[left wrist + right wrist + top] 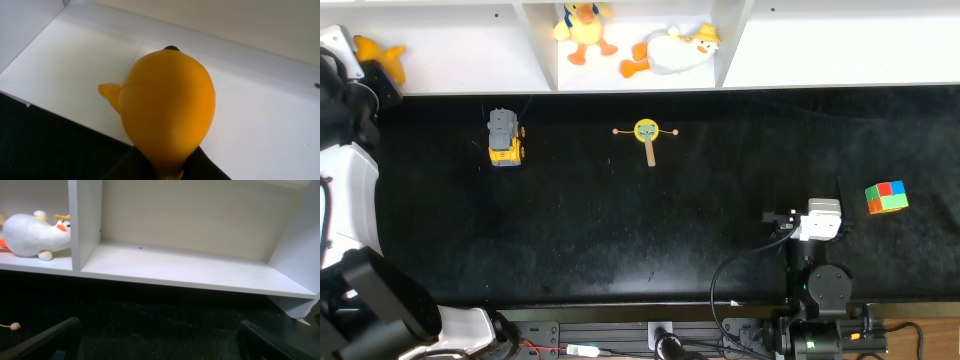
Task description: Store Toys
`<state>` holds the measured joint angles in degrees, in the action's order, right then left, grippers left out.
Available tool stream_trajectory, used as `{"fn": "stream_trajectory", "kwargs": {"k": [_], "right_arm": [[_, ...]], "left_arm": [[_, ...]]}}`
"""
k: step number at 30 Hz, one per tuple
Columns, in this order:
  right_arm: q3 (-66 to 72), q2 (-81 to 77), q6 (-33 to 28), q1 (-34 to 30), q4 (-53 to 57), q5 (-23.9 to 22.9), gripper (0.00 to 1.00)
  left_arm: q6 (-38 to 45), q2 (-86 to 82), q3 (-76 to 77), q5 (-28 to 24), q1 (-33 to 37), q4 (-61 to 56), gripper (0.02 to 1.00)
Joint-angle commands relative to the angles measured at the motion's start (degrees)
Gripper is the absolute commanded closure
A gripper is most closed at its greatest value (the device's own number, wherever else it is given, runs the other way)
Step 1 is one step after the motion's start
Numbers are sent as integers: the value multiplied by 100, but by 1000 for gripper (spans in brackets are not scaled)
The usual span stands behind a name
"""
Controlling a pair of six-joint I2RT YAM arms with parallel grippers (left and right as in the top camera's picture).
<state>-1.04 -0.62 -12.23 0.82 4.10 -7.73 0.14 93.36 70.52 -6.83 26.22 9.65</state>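
You had the left gripper [167, 172] clamped on the narrow end of the orange toy [167, 107], which hung over the floor of the left compartment of the white shelf [260, 125], close to that compartment's front edge. The right gripper [160, 342] sat high over the black mat [620, 230], fingers wide apart and holding nothing.

The step looked like setting the toy down. It would be best carried deeper past the front lip and lowered until its belly rested on the board before you released it. A body that round would likely roll, so a gentle opening and a straight pull-back, clear of the side wall, seemed wise.

The toy was smooth and egg-shaped, with a small pointed nub on one side, and probably rubbery. The shelf was flat, hard white board and the mat a dull, slightly fuzzy sheet. A yellow plush duck [585, 30] and a white plush duck [670, 52] lay in the middle compartment. A toy truck [505, 137], a rattle drum [647, 133] and a colour cube [886, 197] waited on the mat.
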Motion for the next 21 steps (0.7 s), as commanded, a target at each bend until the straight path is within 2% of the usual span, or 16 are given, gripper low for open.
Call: {"fn": "stream_trajectory", "kwargs": {"k": [1,3,6,7,8,9,11,21], "right_arm": [[79,37,22,-11,-35,26,5],[76,37,22,-11,-35,26,5],[76,37,22,-11,-35,26,5],[76,37,20,-11,-35,26,7],[76,37,20,-11,-35,26,5],[79,37,22,-11,-35,26,5],[79,37,20,-11,-35,26,7],[76,37,22,-11,-35,26,7]], "left_arm": [[0,101,116,-81,-46,-81,728],[0,101,116,-81,-46,-81,673],[0,101,116,-79,-46,-81,656],[0,101,116,-79,-46,-79,597],[0,101,116,-81,-46,-79,470],[0,101,116,-81,-46,-79,288],[0,101,116,-83,-48,-68,20],[0,-118,111,-74,-44,227,20]]}}
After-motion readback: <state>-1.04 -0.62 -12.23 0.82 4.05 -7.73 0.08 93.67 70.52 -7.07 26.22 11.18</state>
